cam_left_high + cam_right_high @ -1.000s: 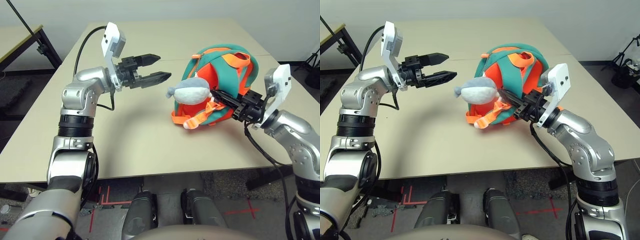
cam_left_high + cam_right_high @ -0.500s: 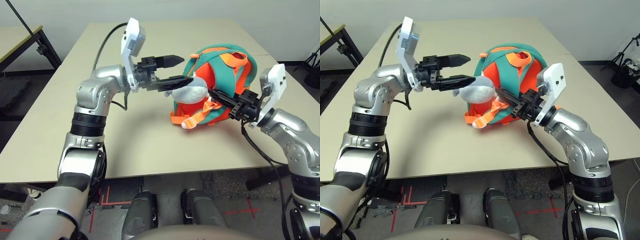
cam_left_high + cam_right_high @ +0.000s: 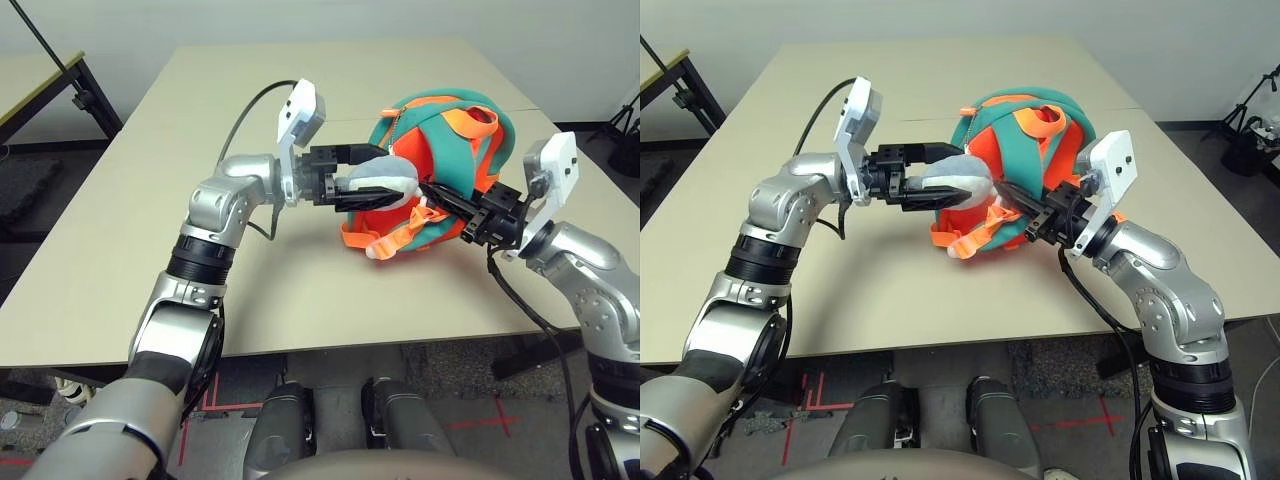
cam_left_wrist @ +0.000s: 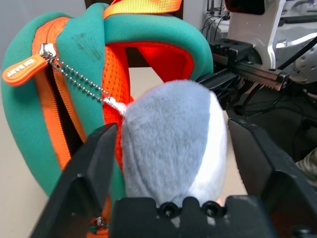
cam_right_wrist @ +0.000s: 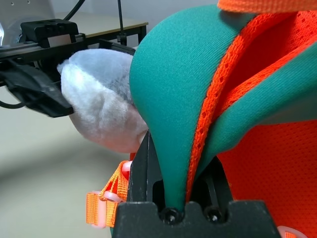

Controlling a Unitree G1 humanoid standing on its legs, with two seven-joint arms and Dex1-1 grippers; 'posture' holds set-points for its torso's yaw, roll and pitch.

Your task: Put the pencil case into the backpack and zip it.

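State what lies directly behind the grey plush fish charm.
Behind the grey plush fish charm, the small orange backpack with teal trim shows orange mesh, a teal strap and an orange zip. The bag's inside stays covered; no pencil case is visible.

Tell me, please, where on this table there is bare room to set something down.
The table is bare along its whole left side, across the far edge behind the backpack, and in the near strip below both arms. It is crowded around the backpack, where the left hand straddles the grey charm and the right hand grips a strap.
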